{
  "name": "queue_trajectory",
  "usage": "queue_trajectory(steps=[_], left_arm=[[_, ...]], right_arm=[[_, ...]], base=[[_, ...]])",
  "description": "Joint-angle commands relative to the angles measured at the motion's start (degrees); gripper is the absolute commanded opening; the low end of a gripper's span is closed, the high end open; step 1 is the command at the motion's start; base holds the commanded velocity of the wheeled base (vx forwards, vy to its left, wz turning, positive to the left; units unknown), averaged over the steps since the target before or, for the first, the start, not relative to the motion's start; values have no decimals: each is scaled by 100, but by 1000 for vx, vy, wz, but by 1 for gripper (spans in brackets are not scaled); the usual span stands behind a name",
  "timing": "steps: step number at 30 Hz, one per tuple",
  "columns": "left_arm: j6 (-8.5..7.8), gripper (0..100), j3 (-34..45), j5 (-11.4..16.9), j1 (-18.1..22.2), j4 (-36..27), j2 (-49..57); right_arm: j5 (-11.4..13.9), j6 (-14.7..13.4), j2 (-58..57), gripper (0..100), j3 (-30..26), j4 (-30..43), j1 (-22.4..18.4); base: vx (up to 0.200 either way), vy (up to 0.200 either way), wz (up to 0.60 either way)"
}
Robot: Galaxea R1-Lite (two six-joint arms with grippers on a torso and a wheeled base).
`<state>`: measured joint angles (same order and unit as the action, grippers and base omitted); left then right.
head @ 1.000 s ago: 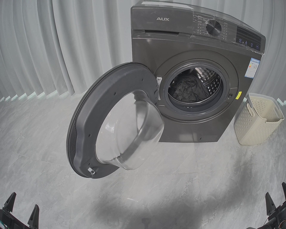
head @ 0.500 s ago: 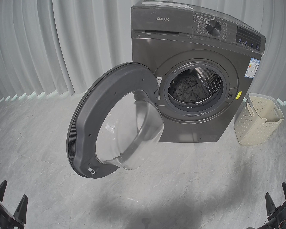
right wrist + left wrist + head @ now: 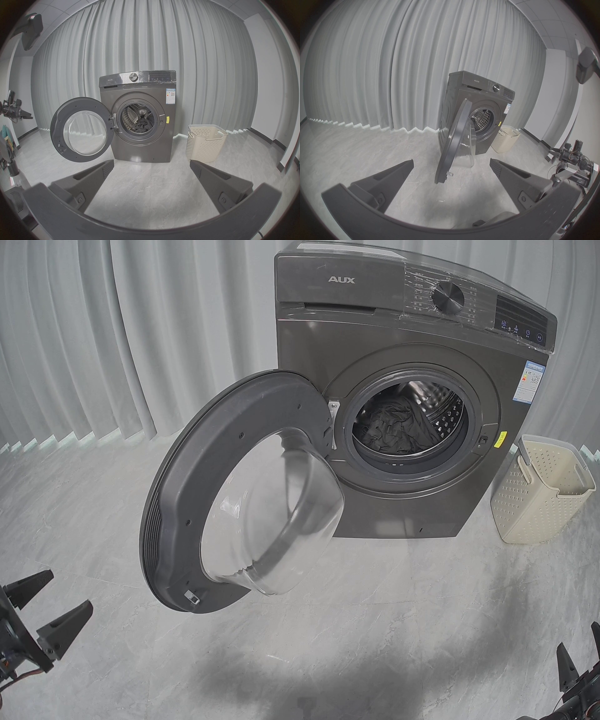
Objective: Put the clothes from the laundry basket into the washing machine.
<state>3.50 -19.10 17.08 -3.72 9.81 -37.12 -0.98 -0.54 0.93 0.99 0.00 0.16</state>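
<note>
The grey washing machine (image 3: 406, 340) stands ahead with its round door (image 3: 237, 490) swung wide to the left. Dark clothes (image 3: 397, 427) lie inside the drum, also seen as dark clothes (image 3: 141, 125) in the right wrist view. A cream perforated laundry basket (image 3: 540, 490) sits on the floor just right of the machine; the inner walls I can see of the basket (image 3: 204, 140) are bare. My left gripper (image 3: 70, 590) hangs open low at the left, not far from the door. My right gripper (image 3: 578, 637) is open at the lower right, holding nothing.
Pale pleated curtains (image 3: 125, 334) run behind the machine. Grey marble floor (image 3: 375, 627) lies open between me and the machine. The open door juts out over the floor on the left. Equipment on a stand (image 3: 9, 109) sits at the room's side.
My left gripper has risen from the bottom-left corner and turned, its fingers now pointing toward the right. The right gripper, machine, door and basket have not moved.
</note>
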Motion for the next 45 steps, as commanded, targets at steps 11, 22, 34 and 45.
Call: queue_trajectory(steps=[11,22,34,45], left_arm=[[362,100,-463,428,-243,1471,-2484],[441,100,-621,358,-1043,2438,-3609],[863,100,-551,199,-2063,3114,-3847],[1434,100,-357,155,-2511,3123,-3108]], right_arm=[[1,1,-22,100,-99,0,2],[1,1,-22,100,-99,0,2],[1,1,-22,100,-99,0,2],[1,1,-22,100,-99,0,2]], base=[[0,0,0],[0,0,0],[0,0,0],[0,0,0]])
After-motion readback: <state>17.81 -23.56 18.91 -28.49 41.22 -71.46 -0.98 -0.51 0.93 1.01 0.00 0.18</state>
